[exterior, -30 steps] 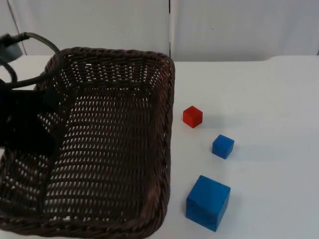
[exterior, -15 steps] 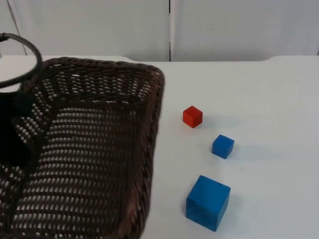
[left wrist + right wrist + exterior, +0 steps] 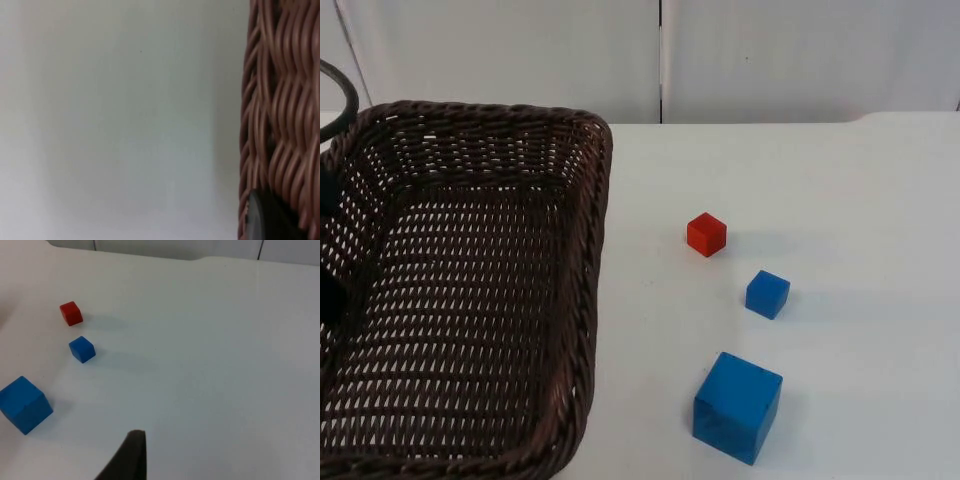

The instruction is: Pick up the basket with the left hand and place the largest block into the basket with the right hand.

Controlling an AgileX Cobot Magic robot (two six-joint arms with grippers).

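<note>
White table (image 3: 840, 200) bears large blue block (image 3: 737, 406), beside held basket (image 3: 590, 250)

Bright, even light overall, no glare on the white table (image 3: 840, 200). Soft shadows fall to the right of the blocks, e.g. big blue block (image 3: 737, 406). Left wrist view fairly clear, basket (image 3: 280, 115) weave in focus.

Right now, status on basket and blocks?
Left gripper on wicker basket rim. Right arm waits. Large blue block on table, untouched. Nothing blocking it.
</note>
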